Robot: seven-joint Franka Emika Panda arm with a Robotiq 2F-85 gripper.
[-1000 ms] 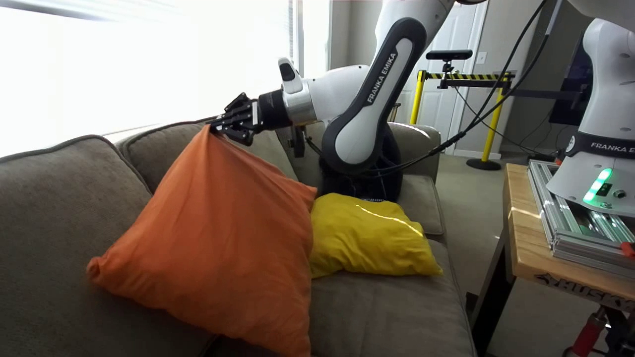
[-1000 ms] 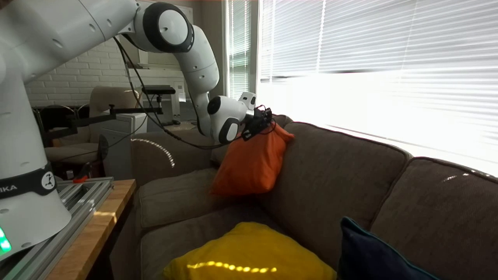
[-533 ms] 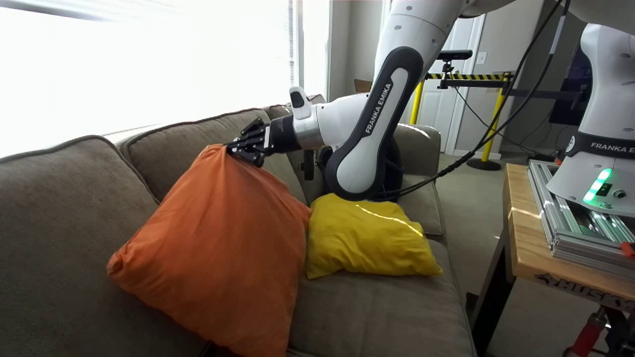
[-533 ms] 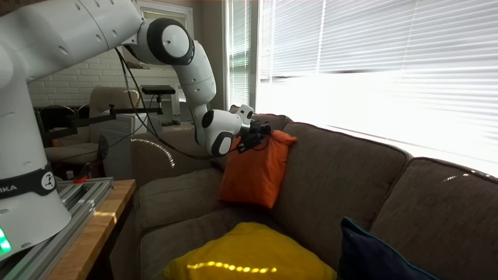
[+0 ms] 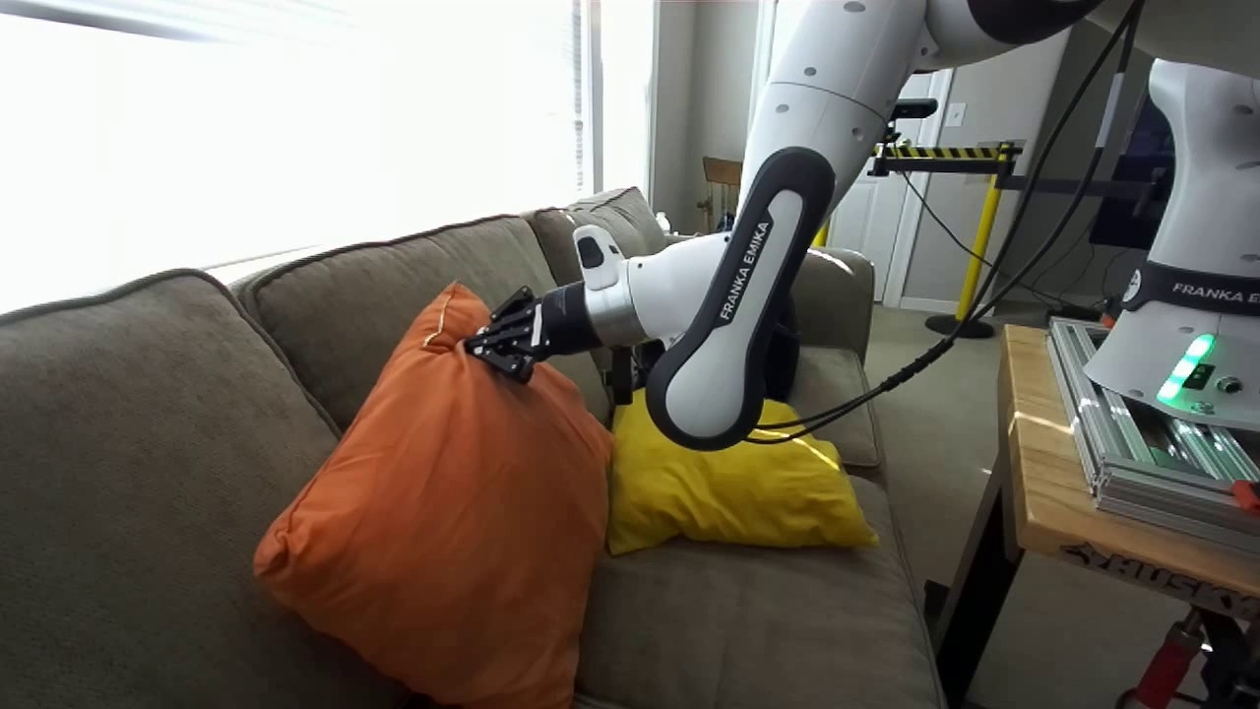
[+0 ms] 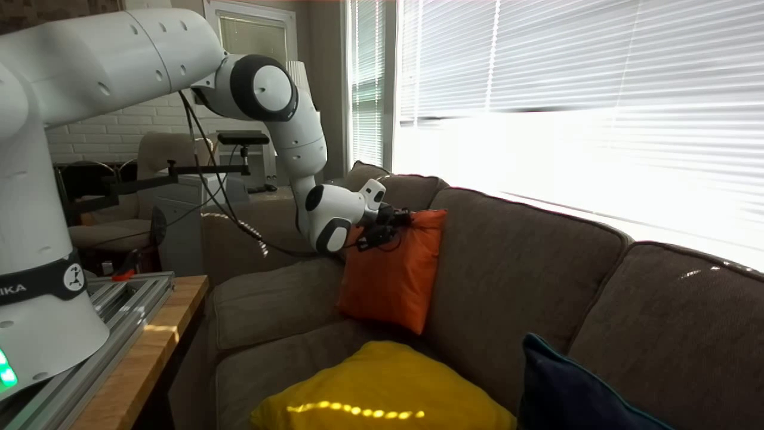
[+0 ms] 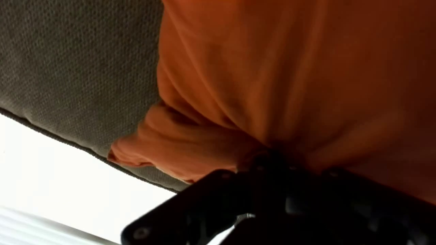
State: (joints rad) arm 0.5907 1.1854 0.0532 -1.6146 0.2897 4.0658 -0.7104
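My gripper (image 5: 476, 345) is shut on cloth near the top of an orange pillow (image 5: 453, 502). The pillow leans against the sofa backrest in both exterior views. One corner of it stands up just beyond the fingers. In the wrist view, folds of the orange pillow (image 7: 238, 68) run into the dark gripper (image 7: 272, 160). Its fingertips are too dark there to make out the pinched cloth clearly. A yellow pillow (image 5: 728, 492) lies flat on the seat beside the orange one, partly behind the arm in that exterior view.
A brown sofa (image 6: 519, 286) stands below a bright window. A dark blue pillow (image 6: 579, 388) rests at its near end in an exterior view. The arm's base is on a wooden bench (image 5: 1063, 492) in front of the sofa. Cables hang from the arm.
The gripper has come down, drawing the orange pillow lower with it. The pillow's stretched top has slackened, and its corner now pokes up past the fingers. The yellow pillow has stayed put.
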